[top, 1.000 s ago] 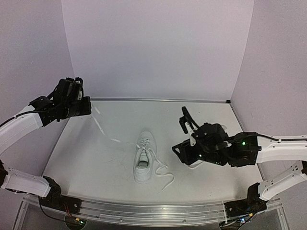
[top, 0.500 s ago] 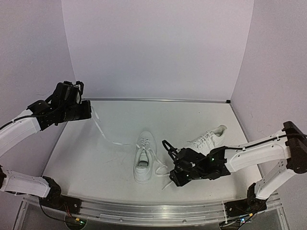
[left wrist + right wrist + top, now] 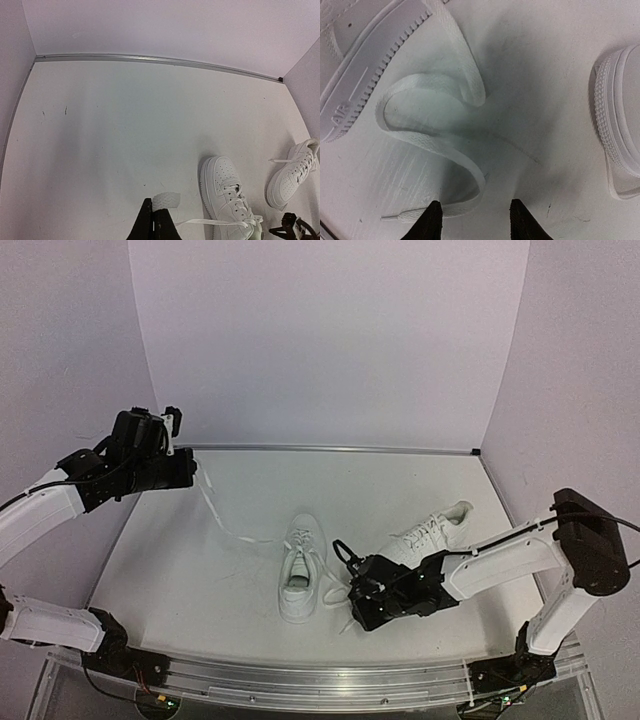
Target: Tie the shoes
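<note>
The shoes, a pair of white low-top sneakers, are set apart on the white bench. The middle sneaker stands upright near the centre with its toe turned to the back wall and its opening towards the arms. The second sneaker lies to its right, tipped on its side, toe pointing to the near left. A long lace is drawn out from the middle sneaker across the bench, up and to the left. Its end is pinched between the closed fingers of the left end effector, which is held above the far left of the bench. A looped lace lies curled on the bench between the two sneakers, just beside the middle sneaker's sole. The right end effector is held low over it with its jaws apart. The lace's tail passes between the fingertips and is not gripped.
</note>
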Controlling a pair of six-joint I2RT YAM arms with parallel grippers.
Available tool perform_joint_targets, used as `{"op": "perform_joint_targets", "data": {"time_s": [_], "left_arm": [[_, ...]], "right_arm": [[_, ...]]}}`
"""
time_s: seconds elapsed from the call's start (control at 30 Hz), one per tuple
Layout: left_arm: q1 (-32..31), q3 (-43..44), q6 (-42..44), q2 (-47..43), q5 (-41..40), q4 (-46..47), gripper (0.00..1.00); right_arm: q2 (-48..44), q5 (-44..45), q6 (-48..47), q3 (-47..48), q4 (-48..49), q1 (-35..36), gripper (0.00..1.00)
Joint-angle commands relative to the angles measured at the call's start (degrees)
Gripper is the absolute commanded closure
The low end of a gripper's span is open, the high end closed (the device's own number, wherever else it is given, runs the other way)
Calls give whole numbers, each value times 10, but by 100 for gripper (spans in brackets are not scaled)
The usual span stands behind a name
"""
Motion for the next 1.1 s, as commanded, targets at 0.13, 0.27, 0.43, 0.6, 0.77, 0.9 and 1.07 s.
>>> {"op": "perform_joint_targets", "data": {"time_s": [0.13,0.27,0.43,0.6,0.77,0.9,1.07], "left_arm": [[1,18,28,-8,36,36,100],[0,25,38,-7,59,46,100],[1,24,47,-13,85,62,100],[1,6,53,-27,124,96,100],[1,-24,71,-67,234,156,100],[0,-39,84,-116,319,197,100],[0,-31,107,-147,423,208,100]], "right_arm": [[5,-42,10,-6,18,-13,97],[-114,-16,11,16,-25,-18,100],[-269,58,-43,98,-84,-21,100],[-277,81,-125,224,-105,-23,100],[-191,53,-191,338,-105,-23,100],[-126,30,-223,425,-92,-23,100],[-49,0,-245,531,-80,-23,100]]}}
